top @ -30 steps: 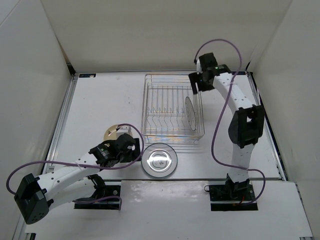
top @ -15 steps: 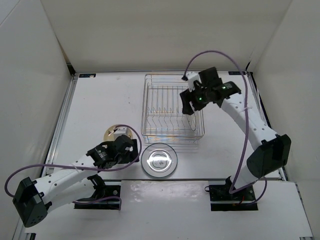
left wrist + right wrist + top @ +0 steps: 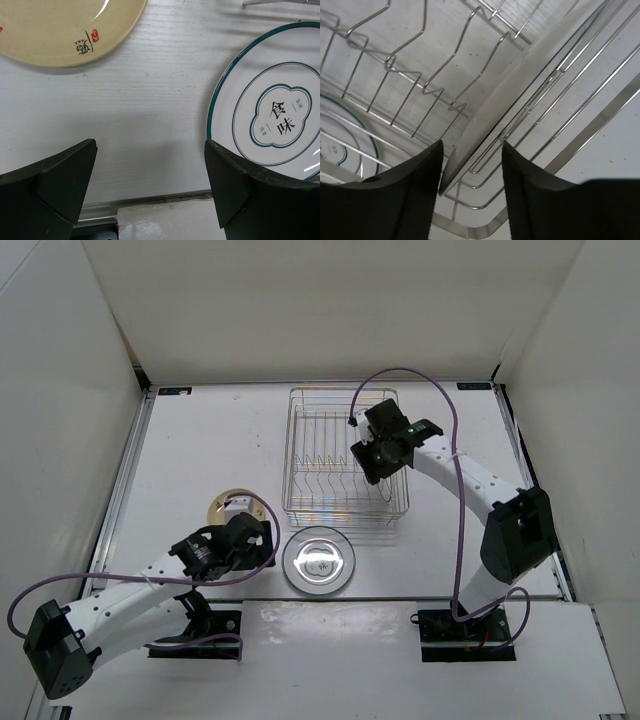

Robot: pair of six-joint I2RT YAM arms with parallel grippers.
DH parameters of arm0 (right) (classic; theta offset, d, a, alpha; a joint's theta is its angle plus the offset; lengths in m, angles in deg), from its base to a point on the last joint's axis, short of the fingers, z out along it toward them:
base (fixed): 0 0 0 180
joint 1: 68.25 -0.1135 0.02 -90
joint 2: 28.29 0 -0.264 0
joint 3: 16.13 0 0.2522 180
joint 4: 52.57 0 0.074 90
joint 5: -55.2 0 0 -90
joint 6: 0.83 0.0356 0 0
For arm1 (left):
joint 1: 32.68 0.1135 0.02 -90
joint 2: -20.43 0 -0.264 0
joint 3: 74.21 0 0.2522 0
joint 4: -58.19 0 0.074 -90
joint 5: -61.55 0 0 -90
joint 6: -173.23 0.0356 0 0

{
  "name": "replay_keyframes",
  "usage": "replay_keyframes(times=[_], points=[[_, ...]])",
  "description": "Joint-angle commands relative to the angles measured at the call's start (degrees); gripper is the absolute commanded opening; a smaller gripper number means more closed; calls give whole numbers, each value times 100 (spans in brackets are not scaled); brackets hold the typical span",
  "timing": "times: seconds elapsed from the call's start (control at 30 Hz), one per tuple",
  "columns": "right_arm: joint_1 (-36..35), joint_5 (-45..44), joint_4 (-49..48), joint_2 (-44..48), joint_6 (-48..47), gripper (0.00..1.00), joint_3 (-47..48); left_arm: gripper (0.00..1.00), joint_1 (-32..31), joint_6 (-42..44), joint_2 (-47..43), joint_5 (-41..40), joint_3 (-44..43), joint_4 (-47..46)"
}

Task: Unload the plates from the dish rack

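1. Firstly, at the left of the desk [image 3: 200, 440], the left gripper [image 3: 150, 165] hung low over the white surface. Its jaws were spread wide, with only bare desk between them.
2. Just beyond this gripper, the tan plate [image 3: 228, 508] lay flat on the desk. It had small red and black characters near its edge.
3. To the right of it, the silver plate [image 3: 318, 560] also lay flat, just in front of the dish rack [image 3: 290, 455]. In the left wrist view it showed a teal ring and characters in its middle. The two plates were near but did not touch.
4. The dish rack stood in the middle of the desk, toward the back.
5. Inside its right end, the third plate [image 3: 515, 90] stood on edge, tilted, close to the side wires.
6. Finally, the right gripper [image 3: 375, 468] reached down into the rack. Its jaws were apart, one on each side of this plate's rim. A gap showed between the plate and one finger, so the plate was not clamped.
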Motion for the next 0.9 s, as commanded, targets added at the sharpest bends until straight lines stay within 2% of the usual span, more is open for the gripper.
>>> replay_keyframes(times=[0.0, 0.07, 0.13, 0.27, 0.33, 0.47, 0.6, 0.87], points=[[-80, -780, -514, -51, 207, 51, 102, 100, 37, -34, -154, -158, -10, 133], [-89, -719, -506, -86, 207, 33, 199, 100, 37, -34, -189, -175, 8, 185], [-132, -623, -506, -68, 207, 28, 278, 100, 28, -60, -224, -167, 34, 177], [-133, -526, -418, -24, 189, 28, 489, 100, 28, -78, -233, -176, 87, 124], [-142, -499, -383, -15, 198, 23, 551, 100, 28, -78, -207, -176, 69, 115], [-150, -499, -243, -15, 181, 0, 726, 100, 28, -69, -163, -158, 52, 98], [-168, -517, -50, -7, 172, 0, 990, 100, 28, -86, -171, -158, 34, 124], [-150, -508, 750, 37, 198, 0, 2499, 100, 28, -78, -294, -149, 16, 194]])
